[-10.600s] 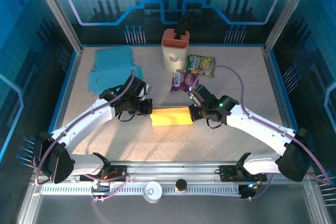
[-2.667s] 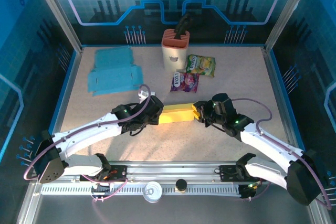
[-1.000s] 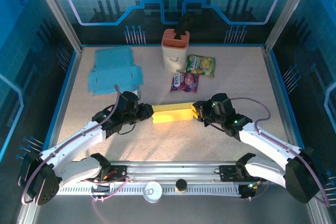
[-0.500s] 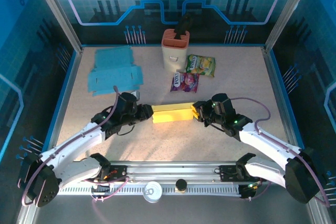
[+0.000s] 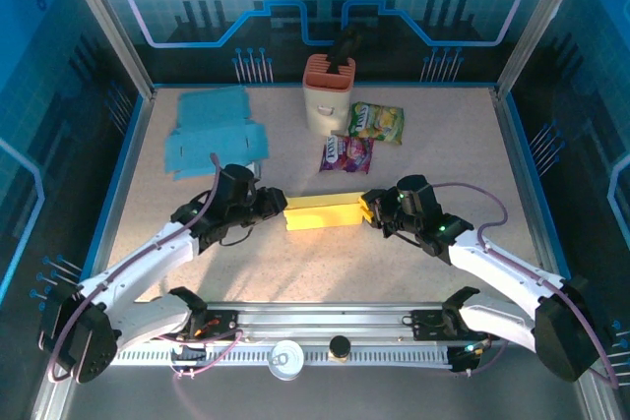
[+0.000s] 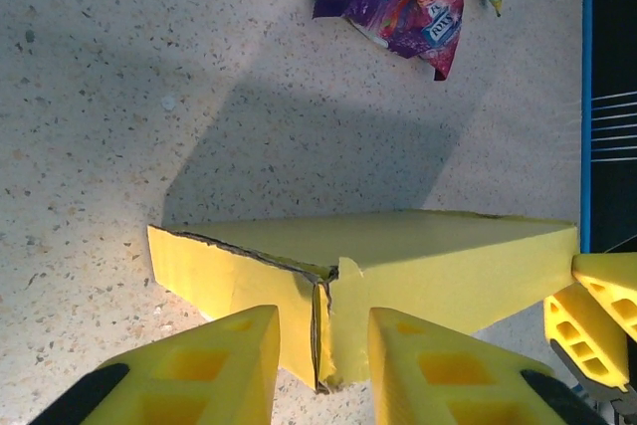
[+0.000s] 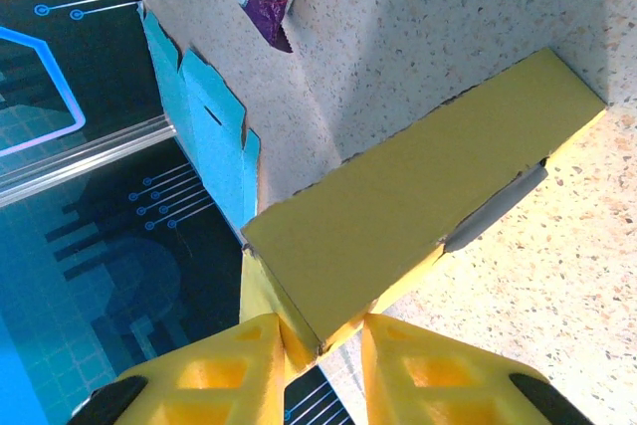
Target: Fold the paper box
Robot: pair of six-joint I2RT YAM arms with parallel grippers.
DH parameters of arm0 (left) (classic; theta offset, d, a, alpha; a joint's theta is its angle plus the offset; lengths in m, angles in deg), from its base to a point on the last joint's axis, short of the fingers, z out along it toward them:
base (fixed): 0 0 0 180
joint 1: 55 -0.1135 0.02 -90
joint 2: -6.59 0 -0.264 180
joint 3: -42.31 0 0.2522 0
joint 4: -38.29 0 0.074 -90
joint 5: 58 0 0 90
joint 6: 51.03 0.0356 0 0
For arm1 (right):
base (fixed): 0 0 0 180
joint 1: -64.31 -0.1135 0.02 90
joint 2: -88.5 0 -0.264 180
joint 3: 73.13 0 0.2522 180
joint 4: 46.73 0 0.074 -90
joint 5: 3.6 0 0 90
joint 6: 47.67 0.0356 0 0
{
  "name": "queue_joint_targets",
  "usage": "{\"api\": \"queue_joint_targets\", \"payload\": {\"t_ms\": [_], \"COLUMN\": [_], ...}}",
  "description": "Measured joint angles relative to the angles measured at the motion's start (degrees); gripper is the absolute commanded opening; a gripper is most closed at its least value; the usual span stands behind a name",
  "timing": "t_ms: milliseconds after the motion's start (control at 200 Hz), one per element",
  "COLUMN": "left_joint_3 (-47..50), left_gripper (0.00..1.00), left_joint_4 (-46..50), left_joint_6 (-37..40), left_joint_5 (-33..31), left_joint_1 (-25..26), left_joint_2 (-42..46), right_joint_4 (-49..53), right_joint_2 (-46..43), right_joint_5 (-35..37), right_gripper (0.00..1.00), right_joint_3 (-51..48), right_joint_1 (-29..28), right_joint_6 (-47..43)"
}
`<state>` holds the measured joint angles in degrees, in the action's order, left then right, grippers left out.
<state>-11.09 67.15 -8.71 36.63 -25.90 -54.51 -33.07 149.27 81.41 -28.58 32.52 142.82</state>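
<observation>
The yellow paper box (image 5: 320, 212) lies in the middle of the table (image 5: 295, 277), long side running left to right between the arms. The right jaws stand part open around its right end corner. The left jaws stand a little apart astride the ragged left end flap; whether they grip it I cannot tell. It looks like light, thin card that creases easily, so it is best held at flap edges near the folds, gently
</observation>
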Motion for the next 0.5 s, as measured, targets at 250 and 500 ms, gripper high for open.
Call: {"api": "queue_joint_targets", "payload": {"t_ms": [250, 500], "left_joint_3": [3.23, 4.79], "left_gripper": [0.19, 0.10], "left_joint_4": [-4.94, -9.07], "left_joint_6": [-0.46, -0.70], "left_joint_5": [0.92, 1.95], "left_joint_1": [-0.17, -0.50], "left_joint_2": [-0.50, -0.63], "right_joint_4": [0.42, 1.11], "right_joint_2": [0.00, -0.13], "right_joint_5": [0.20, 0.68], "right_gripper": [0.24, 0.20], "right_joint_3": [0.00, 0.17], "right_joint_1": [0.00, 0.15], "right_joint_6": [0.09, 0.20]}}
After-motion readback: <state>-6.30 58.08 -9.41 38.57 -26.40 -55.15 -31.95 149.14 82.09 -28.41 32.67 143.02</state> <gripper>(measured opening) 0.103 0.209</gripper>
